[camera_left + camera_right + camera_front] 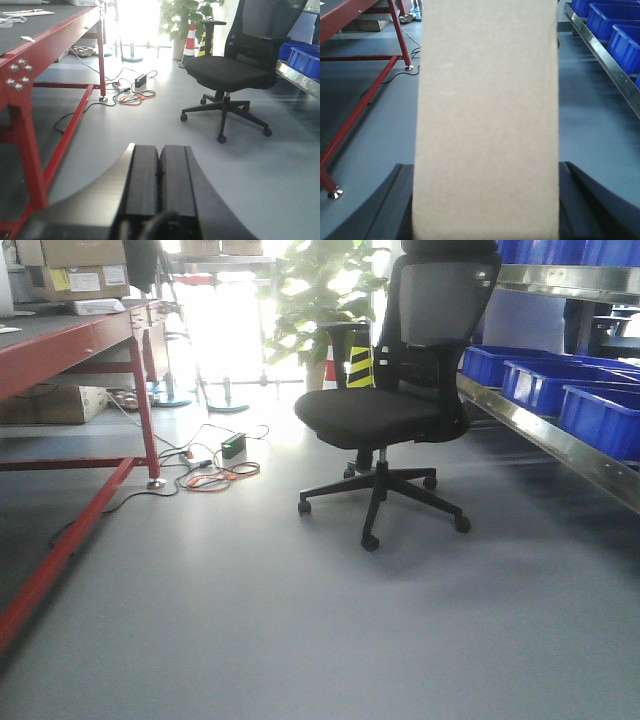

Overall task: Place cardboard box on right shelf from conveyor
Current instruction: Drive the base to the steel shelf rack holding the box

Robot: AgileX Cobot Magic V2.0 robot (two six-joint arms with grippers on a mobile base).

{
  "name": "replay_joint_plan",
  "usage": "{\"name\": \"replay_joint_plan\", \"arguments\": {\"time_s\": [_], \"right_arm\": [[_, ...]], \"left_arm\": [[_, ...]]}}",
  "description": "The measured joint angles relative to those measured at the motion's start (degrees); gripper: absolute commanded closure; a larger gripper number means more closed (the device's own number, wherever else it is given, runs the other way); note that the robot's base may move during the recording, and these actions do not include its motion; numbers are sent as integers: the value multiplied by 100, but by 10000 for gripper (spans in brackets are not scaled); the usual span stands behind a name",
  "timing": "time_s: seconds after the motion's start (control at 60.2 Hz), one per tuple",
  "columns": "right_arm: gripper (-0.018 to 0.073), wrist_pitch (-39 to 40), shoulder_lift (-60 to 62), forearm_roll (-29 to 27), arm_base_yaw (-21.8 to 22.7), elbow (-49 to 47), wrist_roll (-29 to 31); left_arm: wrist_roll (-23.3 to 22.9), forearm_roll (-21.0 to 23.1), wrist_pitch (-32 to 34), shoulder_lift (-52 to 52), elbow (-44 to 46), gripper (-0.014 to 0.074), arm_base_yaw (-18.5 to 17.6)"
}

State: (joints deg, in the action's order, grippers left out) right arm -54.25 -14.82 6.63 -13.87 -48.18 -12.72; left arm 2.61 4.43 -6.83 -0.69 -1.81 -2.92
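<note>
Black office chair [385, 410] stands mid-aisle between red workbench [60, 340] and right shelf [540, 435] | grey floor [300, 620], backlit room | right gripper [485, 165] clamps cardboard box [487, 100], left gripper [159, 175] pressed closed

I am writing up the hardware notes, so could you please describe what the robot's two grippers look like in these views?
The left gripper has two flat, matt black rectangular fingers, a pale grey curved edge beside them, and what looks like a dark cable loop at the base. Of the right gripper only dark, angled fingers show. No markings are visible.
</note>
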Motion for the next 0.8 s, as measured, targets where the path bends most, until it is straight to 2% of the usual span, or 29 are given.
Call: {"name": "replay_joint_plan", "arguments": {"time_s": [0.797], "right_arm": [[344,0,0,-9,0,0,0]], "left_arm": [[0,0,0,0,0,713,0]]}}
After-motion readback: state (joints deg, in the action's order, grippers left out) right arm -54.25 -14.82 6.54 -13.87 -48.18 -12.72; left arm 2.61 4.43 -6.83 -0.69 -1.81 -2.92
